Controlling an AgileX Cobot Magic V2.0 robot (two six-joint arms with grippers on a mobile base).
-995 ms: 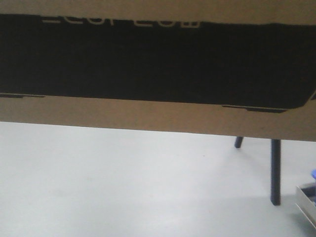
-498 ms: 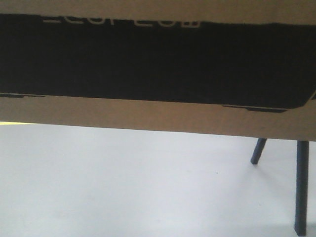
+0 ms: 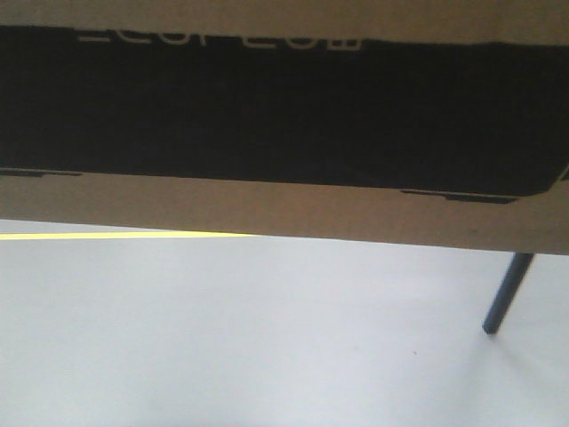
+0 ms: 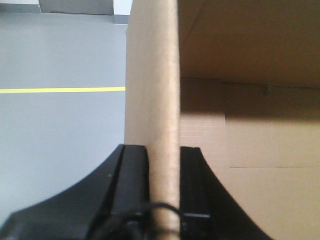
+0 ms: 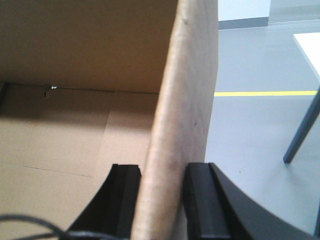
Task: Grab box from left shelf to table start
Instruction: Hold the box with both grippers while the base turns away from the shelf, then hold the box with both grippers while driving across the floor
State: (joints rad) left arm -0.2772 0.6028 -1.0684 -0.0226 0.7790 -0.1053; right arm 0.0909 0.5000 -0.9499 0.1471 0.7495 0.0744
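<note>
The brown cardboard box (image 3: 267,209) with its black printed panel and white lettering fills the upper half of the front view and hangs above the floor. My left gripper (image 4: 164,167) is shut on the box's left side wall (image 4: 152,100), one black finger on each face. At the other end my right gripper (image 5: 162,187) is shut on the right side wall (image 5: 187,90) in the same way. The open inside of the box (image 5: 75,130) shows in both wrist views. A corner of the white table (image 5: 309,44) shows at the right, on a dark leg (image 5: 301,131). The shelf is out of view.
Grey floor (image 3: 222,347) lies under the box, crossed by a yellow line (image 3: 124,236). One dark slanted table leg (image 3: 507,294) stands at the right in the front view. A wall base (image 4: 75,6) runs along the far edge of the floor.
The box stays fixed in view while the floor behind shifts. The dark legs slid to the right, the grey object at the right edge left view, and a yellow line came into sight.
</note>
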